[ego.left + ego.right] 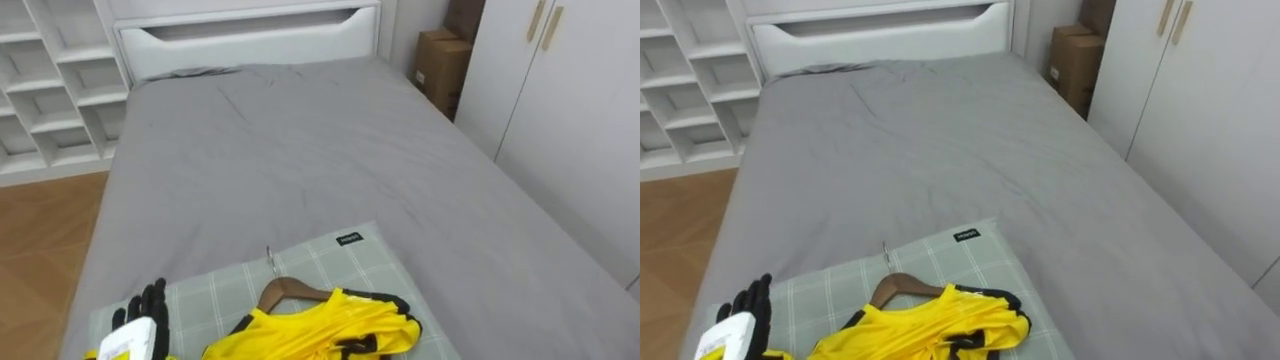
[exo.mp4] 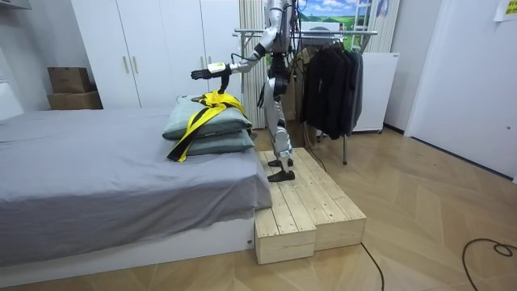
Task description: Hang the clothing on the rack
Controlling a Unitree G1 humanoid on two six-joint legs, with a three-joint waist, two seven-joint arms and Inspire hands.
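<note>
The robot stands on a wooden platform [image 2: 311, 212] at the foot of the bed [image 1: 300, 150], its left arm stretched out level over it; the left hand [image 1: 146, 314] is spread, fingers straight and pointing forward, grasping nothing; the room view shows it in the air above the stacked pillows [image 2: 212, 129], apart from them. The yellow shirt [image 1: 322, 330] lies on the top pillow, on a wooden hanger [image 1: 288, 291], just right of the hand and not touching it; a rack [image 2: 323, 32] of dark clothes [image 2: 331, 81] stands behind the robot.
</note>
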